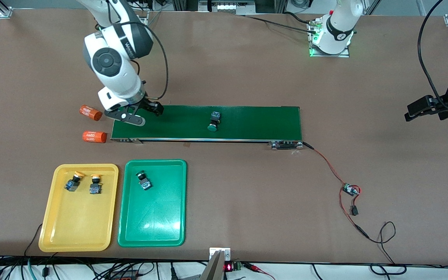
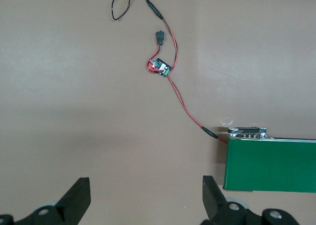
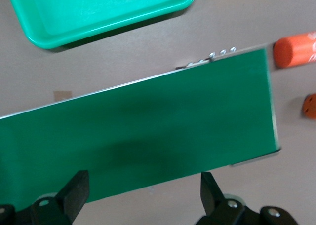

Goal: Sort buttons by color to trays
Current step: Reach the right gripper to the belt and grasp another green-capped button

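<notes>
Nearest the front camera lie the two trays side by side, the yellow tray point(image 1: 49, 233) toward the right arm's end of the table and the green tray point(image 1: 130, 229) just beside it. The yellow tray holds both yellow-capped buttons point(image 1: 73, 181) point(image 1: 95, 184), and the green tray holds one green-capped button point(image 1: 144, 180), so by the look of it three of four are sorted. Farther from the camera runs the dark-green conveyor belt point(image 1: 255, 122), and on it, about midway along, lies the last green-capped button point(image 1: 213, 120) on its side, its long axis across the belt with the cap toward the front camera. The right gripper point(image 1: 146, 112) hovers over the belt's end nearest the orange cylinders point(image 1: 90, 112) point(image 1: 93, 136), its fingers point(image 3: 74, 193) spread wide and empty. From that gripper the button lies along the belt toward the left arm's end, so the pick probably calls for travel along the belt. The left gripper point(image 1: 422, 110), also spread open and empty, waits over bare table past the belt's other end, well apart from the button; the right arm looks the nearer.
</notes>
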Controlling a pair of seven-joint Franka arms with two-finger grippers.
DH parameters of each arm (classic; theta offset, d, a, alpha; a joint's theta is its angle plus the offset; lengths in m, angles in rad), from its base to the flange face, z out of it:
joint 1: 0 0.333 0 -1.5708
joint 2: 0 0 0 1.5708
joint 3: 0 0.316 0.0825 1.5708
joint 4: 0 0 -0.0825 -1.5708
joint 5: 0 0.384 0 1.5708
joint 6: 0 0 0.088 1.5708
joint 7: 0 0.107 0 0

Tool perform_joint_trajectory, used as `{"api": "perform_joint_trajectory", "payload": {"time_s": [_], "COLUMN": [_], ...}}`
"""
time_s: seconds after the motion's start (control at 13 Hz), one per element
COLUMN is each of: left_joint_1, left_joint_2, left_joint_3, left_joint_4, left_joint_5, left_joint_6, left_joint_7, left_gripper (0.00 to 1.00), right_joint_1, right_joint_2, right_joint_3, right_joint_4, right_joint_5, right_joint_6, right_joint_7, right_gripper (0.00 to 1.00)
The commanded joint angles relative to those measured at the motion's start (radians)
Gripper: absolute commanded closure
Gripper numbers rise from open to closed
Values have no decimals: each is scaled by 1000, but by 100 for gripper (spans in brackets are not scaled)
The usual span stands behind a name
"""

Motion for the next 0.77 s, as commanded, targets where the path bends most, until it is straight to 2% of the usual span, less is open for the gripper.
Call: {"api": "perform_joint_trajectory", "payload": {"time_s": [0.0, 0.15, 0.31, 0.69], "left_joint_1": [0, -1, -3, 2], "left_joint_2": [-9, -9, -11, -17], "left_joint_3": [3, 0, -2, 2], "left_joint_4": [-3, -5, -5, -14], "left_joint_5": [1, 47, 47, -2], "left_joint_6": [9, 12, 16, 18], "left_joint_7": [13, 11, 10, 7], "left_gripper": [0, 0, 0, 0], "right_joint_1": [40, 66, 138, 218], "right_joint_2": [13, 45, 99, 169], "right_joint_3": [-5, -5, -5, -6], "right_joint_4": [-9, 9, 55, 107], "right_joint_5": [12, 10, 19, 15], "right_joint_6": [41, 57, 69, 158], "right_joint_7": [80, 71, 90, 129], "right_gripper": [0, 0, 0, 0]}}
